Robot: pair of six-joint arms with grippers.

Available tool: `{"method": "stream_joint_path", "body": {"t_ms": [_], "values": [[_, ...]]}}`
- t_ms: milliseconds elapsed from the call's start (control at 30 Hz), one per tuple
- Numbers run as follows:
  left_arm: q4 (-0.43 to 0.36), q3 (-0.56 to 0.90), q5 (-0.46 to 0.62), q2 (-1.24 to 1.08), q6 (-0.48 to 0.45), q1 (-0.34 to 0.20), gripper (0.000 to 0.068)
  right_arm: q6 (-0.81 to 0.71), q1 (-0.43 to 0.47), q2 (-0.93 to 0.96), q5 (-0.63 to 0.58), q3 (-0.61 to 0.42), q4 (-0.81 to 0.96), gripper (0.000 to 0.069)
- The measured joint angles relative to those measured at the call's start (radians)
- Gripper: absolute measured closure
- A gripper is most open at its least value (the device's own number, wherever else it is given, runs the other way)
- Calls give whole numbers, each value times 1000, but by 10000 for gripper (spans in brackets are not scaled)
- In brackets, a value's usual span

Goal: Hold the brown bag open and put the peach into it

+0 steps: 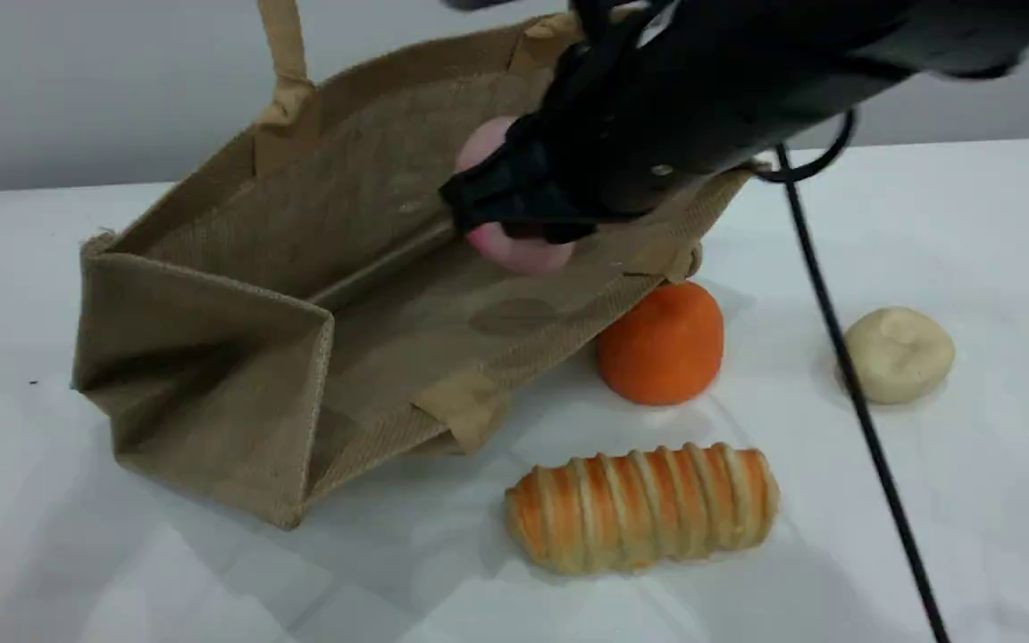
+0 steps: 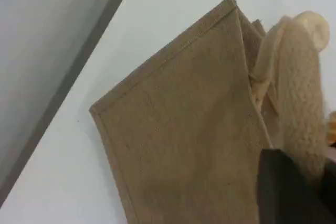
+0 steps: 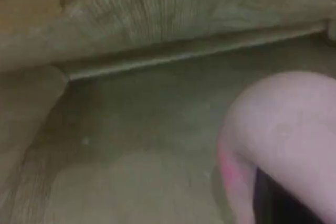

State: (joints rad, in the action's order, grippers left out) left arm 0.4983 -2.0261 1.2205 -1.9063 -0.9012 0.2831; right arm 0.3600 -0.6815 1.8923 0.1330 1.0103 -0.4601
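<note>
Peach (image 1: pixel 514 250) sits inside the mouth of the brown bag (image 1: pixel 238 357), held up clear of its inner wall and just past the near rim, pinched by the right gripper (image 1: pixel 514 210). The right wrist view confirms this: the pale pink fruit fills the lower right corner, with the bag's woven inside and its bottom fold behind it. The step in hand, as I judge it, is the placing itself: the fruit is already within the bag but not yet let go. The next move calls for the jaws to part so the fruit drops onto the bag's inner side, then for the arm to back out through the opening without snagging the rim.

The right jaws are pressed close on the fruit, one dark fingertip showing at its underside. The left gripper (image 2: pixel 294 192) is clamped on the beige handle (image 2: pixel 294 87) of the bag, which rises taut above the bag's far edge in the scene view, holding the mouth wide.

Just outside the bag's near rim stands an orange fruit (image 1: pixel 660 344); to its right lies a cream ball (image 1: pixel 899 354), and in front of it a striped bread roll (image 1: pixel 644 507).
</note>
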Motion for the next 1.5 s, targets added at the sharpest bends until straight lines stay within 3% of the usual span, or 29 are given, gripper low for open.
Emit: {"method": "stream_joint_path", "body": {"t_ms": [200, 300, 500, 600, 800, 1000, 1233, 1500], "values": [[1, 0, 0, 0, 23, 0, 594, 0, 1, 112, -30, 106, -12, 580], [1, 0, 0, 0, 23, 0, 594, 0, 3, 115, -62, 134, -12, 455], [1, 0, 0, 0, 23, 0, 594, 0, 5, 112, -78, 145, -14, 111], [1, 0, 0, 0, 23, 0, 594, 14, 22, 96, -109, 145, -12, 37], [1, 0, 1, 0, 42, 0, 594, 15, 126, 23, -246, 145, 27, 39], [0, 0, 1, 0, 49, 0, 594, 16, 293, -104, -390, 145, 105, 77], [0, 0, 1, 0, 50, 0, 594, 16, 473, -240, -405, 145, 118, 106], [2, 0, 1, 0, 68, 0, 572, 17, 513, -283, -427, 145, 130, 107]]}}
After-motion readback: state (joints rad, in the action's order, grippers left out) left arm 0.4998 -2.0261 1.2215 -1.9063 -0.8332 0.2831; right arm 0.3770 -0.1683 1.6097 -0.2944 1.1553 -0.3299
